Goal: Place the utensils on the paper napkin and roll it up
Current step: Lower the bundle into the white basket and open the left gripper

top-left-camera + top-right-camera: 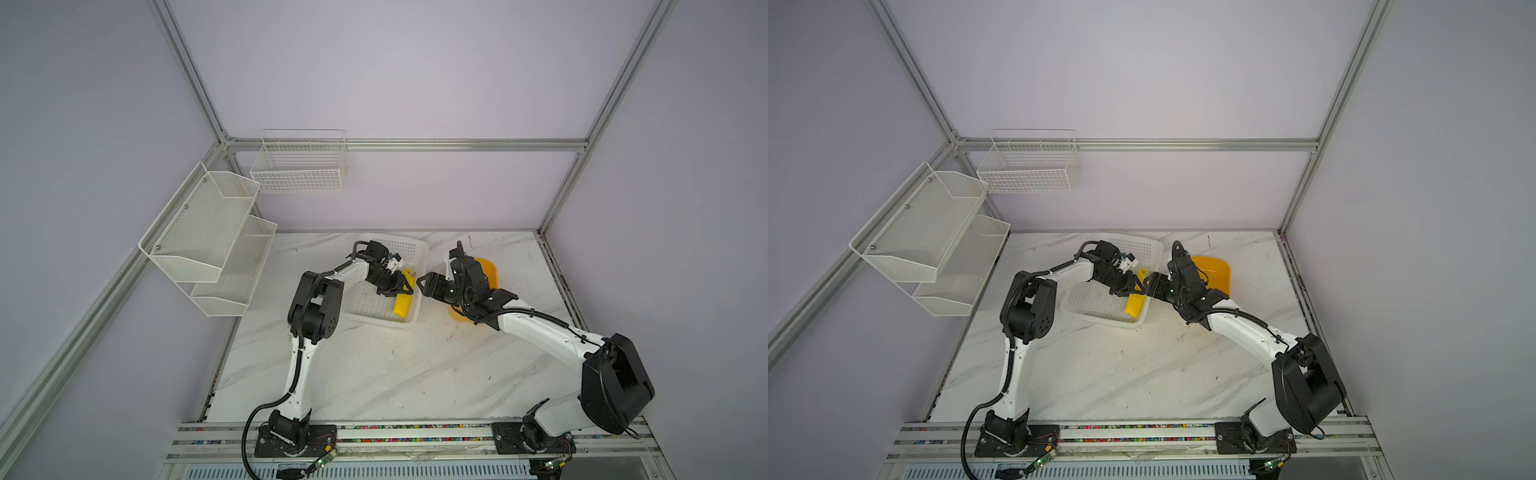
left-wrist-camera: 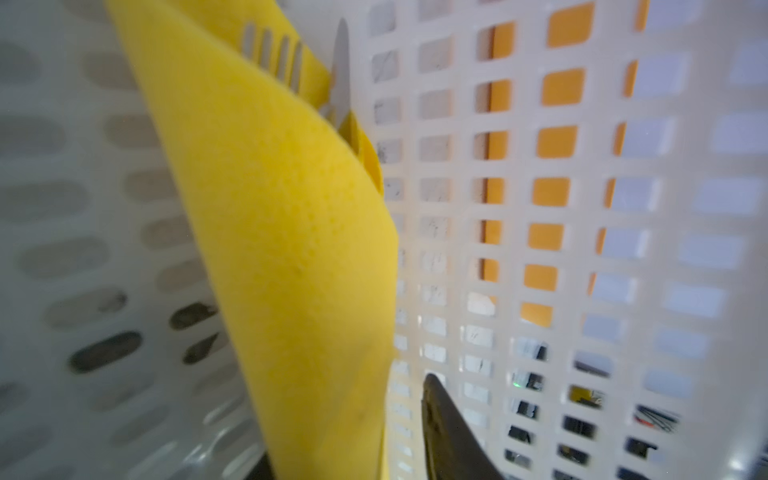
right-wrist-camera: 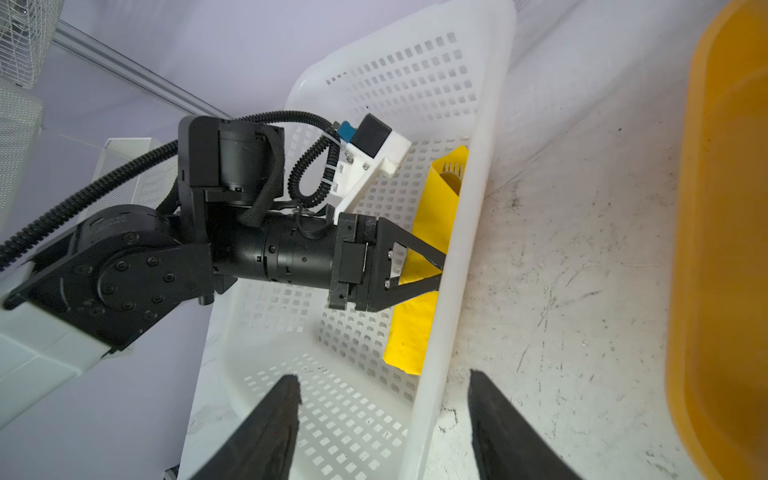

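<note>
Risk, unrolling: the rolled bright yellow paper napkin (image 3: 432, 232) has nothing to fasten it. Once the left gripper (image 3: 441, 271) is away, the outer flap could spring loose.
Risk, cutlery slipping: the slim silver metal utensils (image 2: 274, 54) poke from the roll's open end, where fork tines and a flat tip show. A tilt or nudge would likely slide them out.
Risk, snagging: a finger that drags on the thin paper while backing off could lift or tear it.
Risk, collision: the right gripper (image 3: 382, 376) sits close to the left one, just across the basket wall. A careless move by either could knock the basket.
Roll's place: it lies in the white perforated plastic basket (image 1: 409, 245), along the wall nearest the orange-yellow rounded plastic tub (image 1: 490, 270).
Left claw: the jaws are parted either side of the roll's middle. The one finger (image 2: 449, 432) that shows stands clear of the paper, so it looks released, not clamped.
Right claw: spread wide and empty.
Left arm pose: elbow raised, forearm reaching across the basket towards the tub side.
Right arm pose: stretched over the marble-patterned table (image 1: 395, 374), with its gripper hovering at the basket's rim and pointing at the left gripper.
</note>
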`<action>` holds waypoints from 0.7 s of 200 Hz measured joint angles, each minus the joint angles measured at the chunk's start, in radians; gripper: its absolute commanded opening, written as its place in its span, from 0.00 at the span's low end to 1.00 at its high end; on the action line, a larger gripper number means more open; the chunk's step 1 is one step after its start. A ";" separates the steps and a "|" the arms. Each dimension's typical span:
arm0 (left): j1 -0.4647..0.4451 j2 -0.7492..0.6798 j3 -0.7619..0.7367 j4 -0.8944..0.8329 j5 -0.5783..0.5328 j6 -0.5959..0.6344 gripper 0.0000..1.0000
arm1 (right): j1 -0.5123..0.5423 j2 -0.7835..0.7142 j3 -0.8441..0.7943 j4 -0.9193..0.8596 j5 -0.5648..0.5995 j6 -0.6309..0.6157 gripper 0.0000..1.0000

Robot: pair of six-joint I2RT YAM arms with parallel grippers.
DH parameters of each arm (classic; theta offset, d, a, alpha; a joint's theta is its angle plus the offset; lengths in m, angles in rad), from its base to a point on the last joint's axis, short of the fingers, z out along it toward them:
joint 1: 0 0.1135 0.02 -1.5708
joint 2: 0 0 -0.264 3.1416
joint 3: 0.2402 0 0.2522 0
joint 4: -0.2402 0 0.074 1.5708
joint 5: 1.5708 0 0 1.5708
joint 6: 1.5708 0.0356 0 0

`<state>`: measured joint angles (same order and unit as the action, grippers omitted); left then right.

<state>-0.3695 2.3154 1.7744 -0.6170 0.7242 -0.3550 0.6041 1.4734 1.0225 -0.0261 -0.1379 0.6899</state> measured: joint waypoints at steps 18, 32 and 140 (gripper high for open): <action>-0.002 -0.008 0.004 -0.002 -0.047 0.007 0.53 | 0.000 -0.005 0.000 0.000 0.000 0.000 0.66; -0.002 -0.014 0.006 -0.006 -0.067 0.008 0.56 | 0.000 -0.008 0.000 0.000 0.000 0.000 0.66; -0.011 -0.077 0.006 -0.069 -0.377 0.017 0.44 | 0.000 -0.027 -0.002 0.000 -0.001 -0.005 0.66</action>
<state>-0.3809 2.2379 1.7802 -0.6865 0.3470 -0.3382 0.6037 1.4467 1.0203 -0.0261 -0.1390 0.6853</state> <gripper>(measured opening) 0.493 0.659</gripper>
